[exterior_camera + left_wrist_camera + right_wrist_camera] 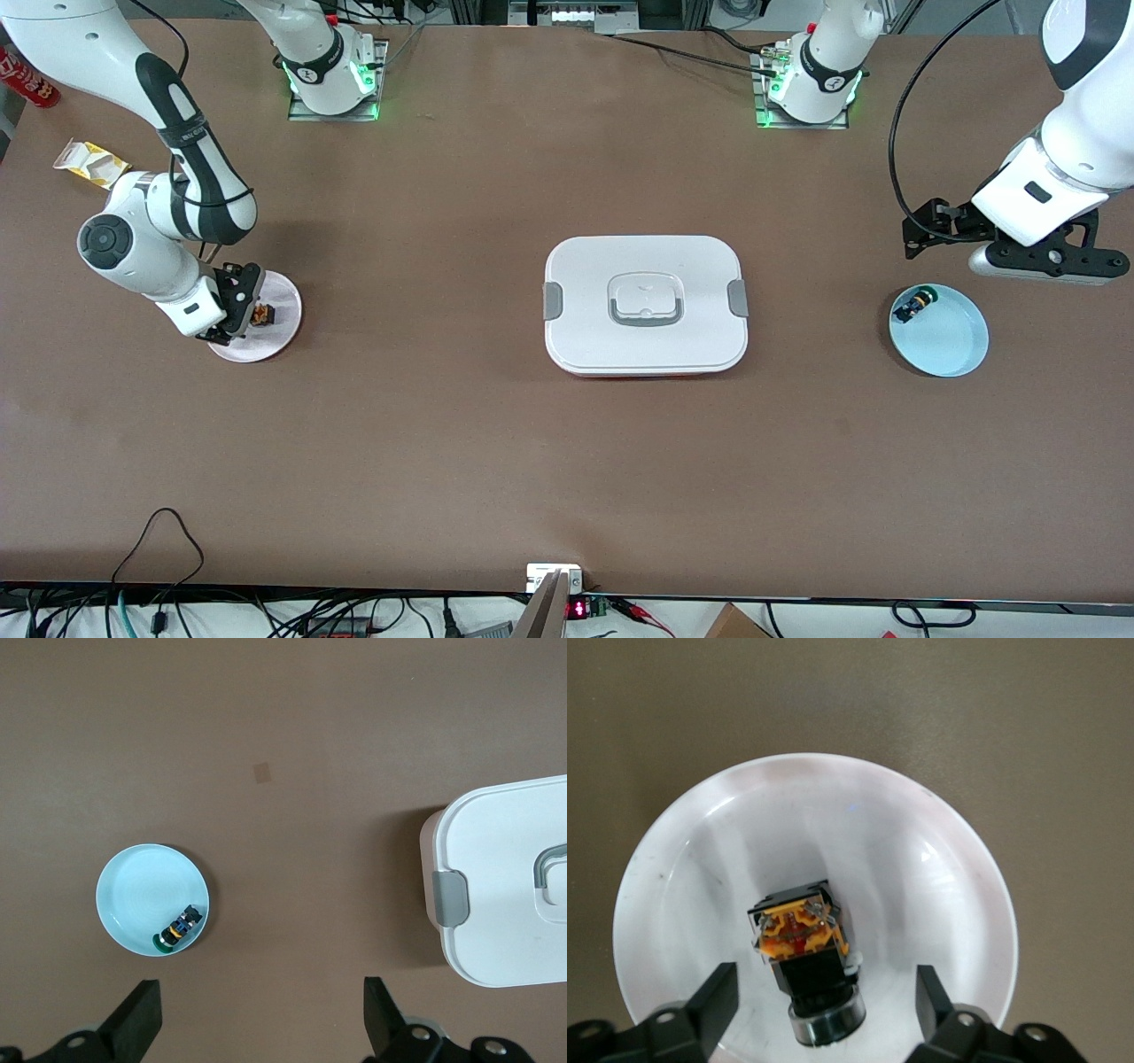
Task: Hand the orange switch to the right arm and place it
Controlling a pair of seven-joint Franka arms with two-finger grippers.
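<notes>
The orange switch (260, 314) lies on its side on a small white plate (266, 343) toward the right arm's end of the table. It has a black body, an orange-yellow end and a silver ring. In the right wrist view the switch (808, 961) lies on the plate (833, 833) between my right gripper's fingers with a gap on each side. My right gripper (234, 306) (824, 1001) is open, low over the plate. My left gripper (923, 232) (263, 1003) is open and empty, up over bare table beside a light blue bowl (955, 344).
The blue bowl (142, 890) holds a black switch with a green cap (915, 306) (180, 928). A white lidded box (645, 306) (505, 886) sits mid-table. A yellow-white carton (90, 162) and a red can (27, 78) lie at the right arm's end.
</notes>
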